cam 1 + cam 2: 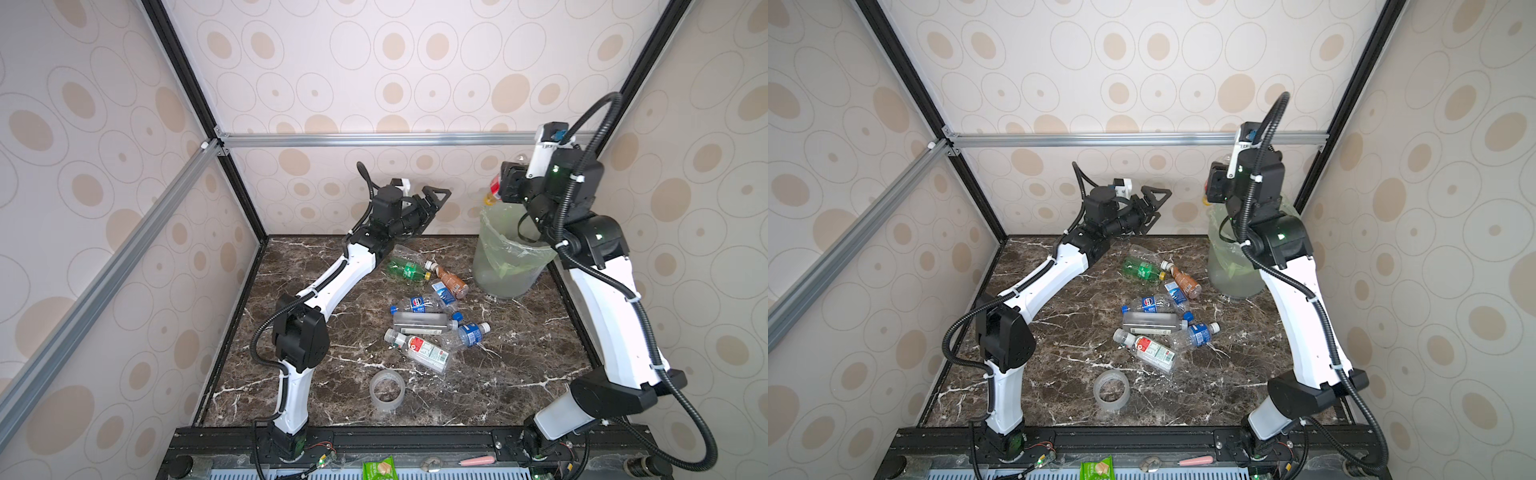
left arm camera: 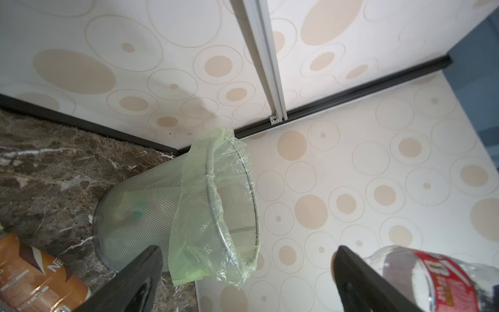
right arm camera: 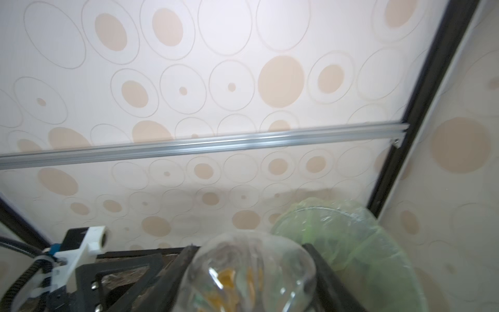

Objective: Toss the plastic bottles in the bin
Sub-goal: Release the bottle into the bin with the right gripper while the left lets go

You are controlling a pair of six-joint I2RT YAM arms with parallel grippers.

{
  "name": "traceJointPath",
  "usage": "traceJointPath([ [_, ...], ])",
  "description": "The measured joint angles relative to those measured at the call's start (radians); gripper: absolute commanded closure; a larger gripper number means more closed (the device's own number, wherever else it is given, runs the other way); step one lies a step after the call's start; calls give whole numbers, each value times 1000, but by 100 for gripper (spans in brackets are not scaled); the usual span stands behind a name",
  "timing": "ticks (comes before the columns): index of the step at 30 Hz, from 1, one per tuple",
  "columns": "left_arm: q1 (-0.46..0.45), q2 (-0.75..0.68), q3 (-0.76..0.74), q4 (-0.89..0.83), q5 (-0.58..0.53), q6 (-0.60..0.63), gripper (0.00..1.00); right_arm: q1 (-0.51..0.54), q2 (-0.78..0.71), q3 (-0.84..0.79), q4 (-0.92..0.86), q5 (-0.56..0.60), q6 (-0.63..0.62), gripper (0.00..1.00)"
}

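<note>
Right gripper [image 1: 508, 183] part-closed on a red-labelled bottle [image 1: 494, 188] above the rim of the bin [image 1: 511, 266], not yet released; left gripper [image 1: 432, 210] wide open, empty. About eight plastic bottles [image 1: 424, 322] lie on the table [image 1: 519, 374]; most of the work is left. Left wrist: bin contents indistinct through the mesh. Right wrist: held bottle out of focus, cap hidden.
</note>
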Motion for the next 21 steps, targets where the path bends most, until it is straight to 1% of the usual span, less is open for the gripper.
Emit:
traceJointPath([
  [4,-40,1,95,-52,-13,155,1,0,-62,3,47,98,-137,60],
  [7,-66,-13,98,-50,-15,247,1,-10,-85,3,85,146,-210,60],
  [9,-79,-23,78,-46,-17,296,1,-35,-88,2,98,155,-229,60],
  [12,-94,-37,48,-46,-23,364,1,-127,-91,-52,111,131,-208,60],
  [13,-99,-42,37,-47,-28,386,1,-172,-90,-91,112,112,-182,55],
  [14,-101,-49,27,-47,-33,400,1,-205,-86,-124,110,94,-162,43],
  [15,-104,-56,17,-49,-39,416,1,-242,-72,-162,103,71,-129,22],
  [16,-105,-63,11,-54,-44,430,1,-273,-48,-188,88,50,-100,3],
  [17,-105,-68,8,-58,-48,439,1,-293,-21,-204,74,34,-77,0],
  [19,-105,-82,0,-66,-59,460,1,-319,50,-237,27,-4,-31,0],
  [21,-105,-98,-13,-69,-68,473,1,-322,78,-287,5,-35,-5,0],
])
